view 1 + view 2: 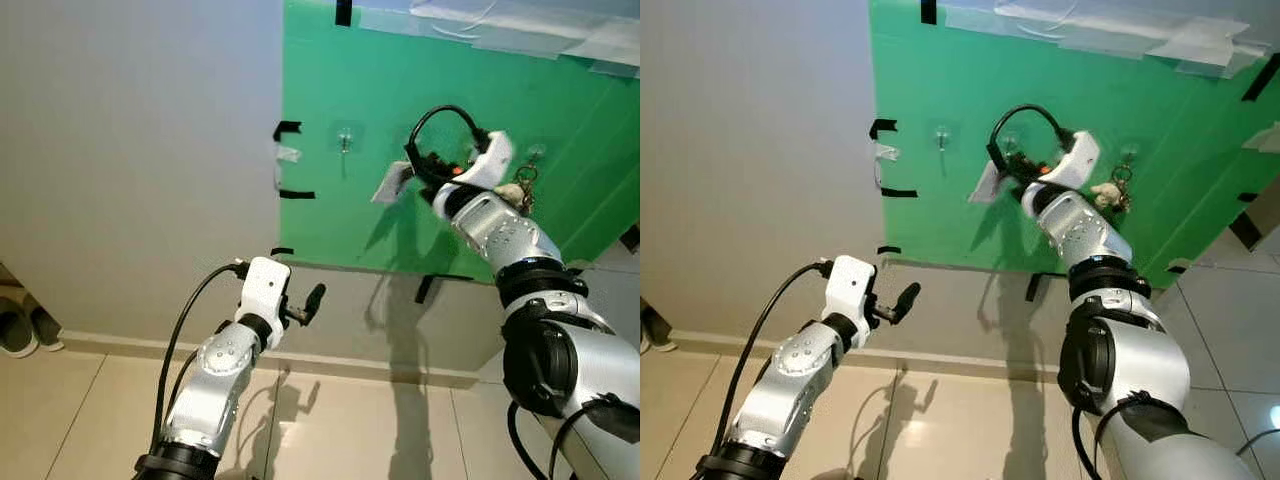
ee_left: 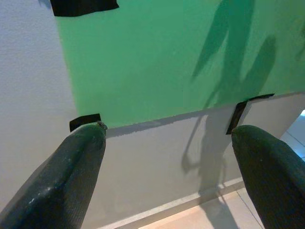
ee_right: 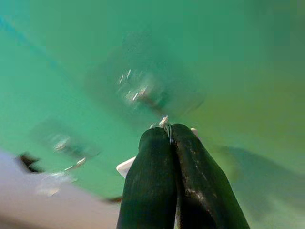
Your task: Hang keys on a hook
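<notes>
My right gripper (image 3: pixel 167 130) is raised against the green board (image 1: pixel 330 210) and is shut on a thin metal key ring (image 3: pixel 165 122). A white tag (image 1: pixel 392 183) hangs just below its fingertips. Close in front of them is a clear stick-on hook (image 3: pixel 142 93), blurred. Another clear hook (image 1: pixel 345 139) sits further left on the board. On the right-hand hook (image 1: pixel 536 153) hangs a bunch of keys with a small plush charm (image 1: pixel 520 188). My left gripper (image 1: pixel 308 300) is held low, below the board, open with nothing between its fingers (image 2: pixel 71 167).
The green board is fixed to a grey wall (image 1: pixel 130 150) with black tape strips (image 1: pixel 287 130). Clear plastic sheets (image 1: pixel 520 30) are taped along its top edge. Shoes (image 1: pixel 20 325) lie on the tiled floor (image 1: pixel 340 420) at far left.
</notes>
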`<state>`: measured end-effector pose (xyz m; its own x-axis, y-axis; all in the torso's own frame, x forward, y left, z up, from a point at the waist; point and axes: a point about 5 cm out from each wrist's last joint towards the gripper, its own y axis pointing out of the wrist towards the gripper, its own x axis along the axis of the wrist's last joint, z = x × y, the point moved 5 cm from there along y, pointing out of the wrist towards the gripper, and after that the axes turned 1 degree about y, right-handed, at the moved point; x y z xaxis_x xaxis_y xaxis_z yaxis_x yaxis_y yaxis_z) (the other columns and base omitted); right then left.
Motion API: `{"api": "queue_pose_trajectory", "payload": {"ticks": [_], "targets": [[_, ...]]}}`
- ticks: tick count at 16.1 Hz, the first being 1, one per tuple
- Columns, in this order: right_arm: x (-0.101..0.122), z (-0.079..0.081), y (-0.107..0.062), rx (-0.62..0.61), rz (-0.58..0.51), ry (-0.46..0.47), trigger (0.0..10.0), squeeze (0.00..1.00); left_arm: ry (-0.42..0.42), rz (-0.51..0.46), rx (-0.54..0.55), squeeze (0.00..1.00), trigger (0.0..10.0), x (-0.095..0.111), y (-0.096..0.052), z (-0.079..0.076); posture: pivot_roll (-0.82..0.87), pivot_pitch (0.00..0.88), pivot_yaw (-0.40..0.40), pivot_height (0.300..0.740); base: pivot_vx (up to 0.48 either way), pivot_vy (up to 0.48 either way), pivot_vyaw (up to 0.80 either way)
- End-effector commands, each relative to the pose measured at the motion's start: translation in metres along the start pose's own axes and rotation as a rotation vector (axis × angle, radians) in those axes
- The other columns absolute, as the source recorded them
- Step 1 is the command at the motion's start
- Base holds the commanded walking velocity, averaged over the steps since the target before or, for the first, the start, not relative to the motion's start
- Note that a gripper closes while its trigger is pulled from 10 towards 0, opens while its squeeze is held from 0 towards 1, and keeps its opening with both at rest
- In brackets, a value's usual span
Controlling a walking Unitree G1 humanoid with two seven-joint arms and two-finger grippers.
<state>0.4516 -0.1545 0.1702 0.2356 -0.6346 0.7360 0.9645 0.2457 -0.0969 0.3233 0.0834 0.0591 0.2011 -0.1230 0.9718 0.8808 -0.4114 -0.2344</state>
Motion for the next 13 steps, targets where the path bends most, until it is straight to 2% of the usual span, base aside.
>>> {"api": "queue_pose_trajectory", "payload": {"ticks": [1, 2, 3, 4, 9, 13], "targets": [[0.018, 0.0, -0.001, -0.019, -0.058, -0.087, 10.0, 0.0, 0.008, -0.005, -0.004, 0.0, 10.0, 0.004, 0.002, -0.003, 0.02, 0.0, -0.081, 0.74, 0.0, 0.0, 0.0], [0.021, 0.005, -0.001, -0.005, -0.072, -0.185, 10.0, 0.0, 0.01, -0.005, -0.003, 0.0, 10.0, 0.004, 0.002, -0.003, 0.02, 0.0, -0.081, 0.74, 0.0, 0.0, 0.0], [0.022, 0.007, -0.001, 0.0, -0.079, -0.221, 10.0, 0.0, 0.01, -0.005, -0.003, 0.0, 10.0, 0.004, 0.002, -0.003, 0.02, 0.0, -0.08, 0.74, 0.0, 0.0, 0.0], [0.022, 0.011, -0.001, 0.011, -0.096, -0.311, 10.0, 0.0, 0.013, -0.005, -0.006, 0.0, 10.0, 0.004, 0.002, -0.004, 0.01, 0.0, -0.081, 0.74, 0.0, 0.0, 0.0], [0.011, 0.012, 0.0, 0.03, -0.074, -0.316, 10.0, 0.0, 0.016, -0.005, -0.012, 0.0, 10.0, 0.003, 0.002, -0.006, 0.01, 0.0, -0.083, 0.74, 0.0, 0.0, 0.0], [-0.011, 0.009, 0.002, 0.032, 0.023, -0.275, 10.0, 0.0, 0.019, -0.002, -0.011, 0.0, 10.0, 0.002, 0.001, -0.006, 0.02, 0.0, -0.093, 0.74, 0.0, 0.0, 0.0]]}}
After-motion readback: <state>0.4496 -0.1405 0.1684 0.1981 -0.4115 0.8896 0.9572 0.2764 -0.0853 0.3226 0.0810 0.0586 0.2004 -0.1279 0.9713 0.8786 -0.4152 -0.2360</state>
